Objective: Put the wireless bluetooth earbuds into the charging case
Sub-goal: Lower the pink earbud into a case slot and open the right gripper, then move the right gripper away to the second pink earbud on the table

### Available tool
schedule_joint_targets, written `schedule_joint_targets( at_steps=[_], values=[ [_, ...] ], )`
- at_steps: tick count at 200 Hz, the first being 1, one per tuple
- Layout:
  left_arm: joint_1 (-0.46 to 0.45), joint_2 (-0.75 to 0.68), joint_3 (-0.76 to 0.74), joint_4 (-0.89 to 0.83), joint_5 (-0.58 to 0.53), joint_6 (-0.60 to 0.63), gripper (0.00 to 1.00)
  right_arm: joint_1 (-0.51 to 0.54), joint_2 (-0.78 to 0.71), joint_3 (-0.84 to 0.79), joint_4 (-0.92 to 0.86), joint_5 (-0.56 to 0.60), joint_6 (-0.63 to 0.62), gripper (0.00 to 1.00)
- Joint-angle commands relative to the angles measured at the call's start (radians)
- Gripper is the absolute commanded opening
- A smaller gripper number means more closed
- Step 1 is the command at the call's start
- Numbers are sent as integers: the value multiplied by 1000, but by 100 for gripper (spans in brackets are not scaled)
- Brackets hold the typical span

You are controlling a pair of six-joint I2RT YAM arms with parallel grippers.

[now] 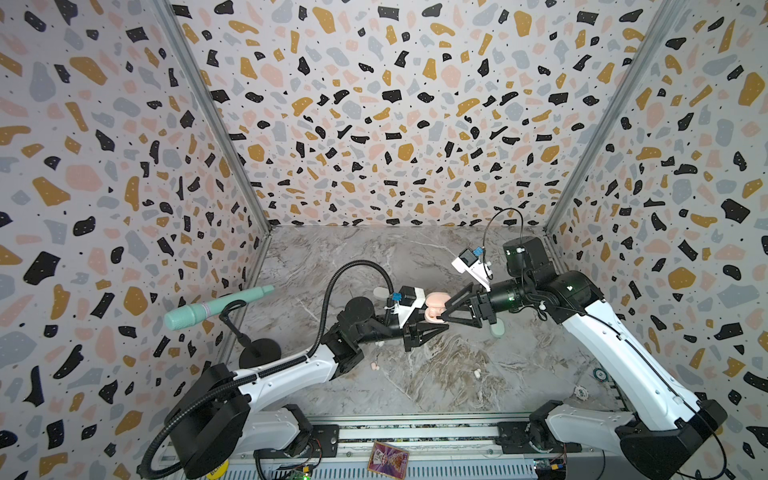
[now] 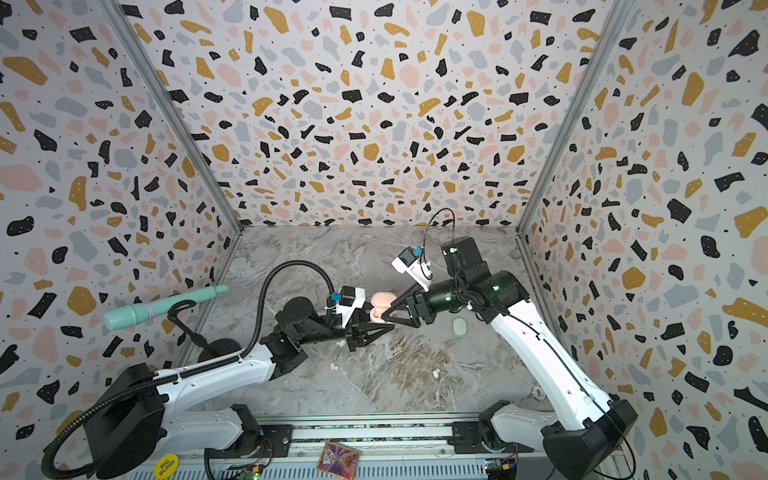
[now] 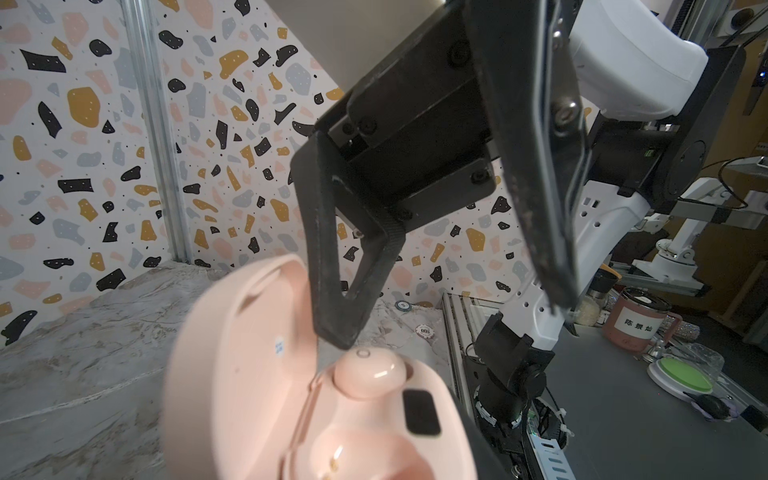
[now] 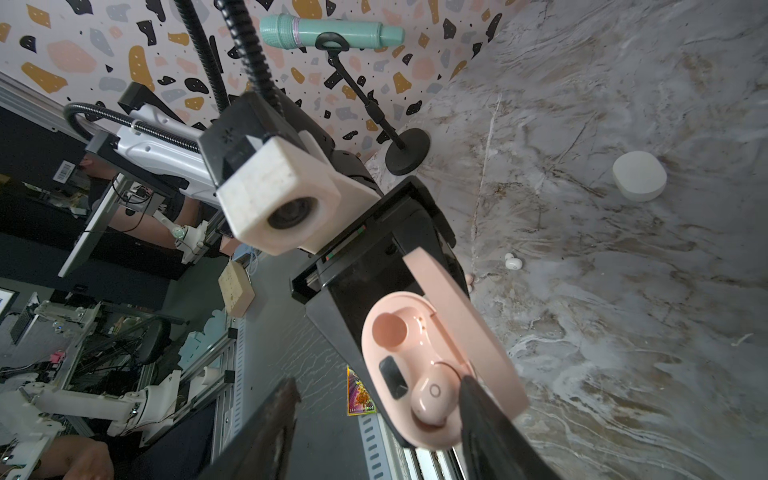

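Marble table (image 1: 436, 386) boxed by terrazzo walls (image 1: 374, 124). Top view: clamps open pink case (image 1: 435, 299) in clenched left gripper (image 1: 440, 326); meets it head-on with right gripper (image 1: 445, 315). Shows shut mint case (image 1: 496, 329) near the right jaws, loose buds (image 1: 478, 372) well apart from both pairs of jaws.

Left wrist: shows one pink bud (image 3: 368, 374) seated in the case, one right finger (image 3: 332, 324) just above it, its twin well clear, so released, grasping nothing.

Right wrist: puts that bud between the spread jaws, hard beside one of them; shows empty pocket (image 4: 388, 328) next to it. Beyond the jaws, catches white bud (image 4: 512, 261) and shut white case (image 4: 639, 174) on the table. Reads as one bud in; its mate and the other pairs left.
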Motion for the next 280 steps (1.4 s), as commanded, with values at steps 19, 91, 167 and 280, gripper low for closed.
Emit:
schedule_joint_targets(
  at_steps=[19,91,167,280],
  values=[
    [-20,-12,28,100,65,8,33,-2,-12,38,7,47,-3,68],
    [32,-36,-74,109,-18,18,32,49,-97,-15,-26,88,43,71],
    [239,-148,-163,74,-40,11,32,212,-183,-337,204,408,257,76],
    [548,-131,-183,135,-40,-4,31,639,349,-268,398,930,684,70]
  ],
)
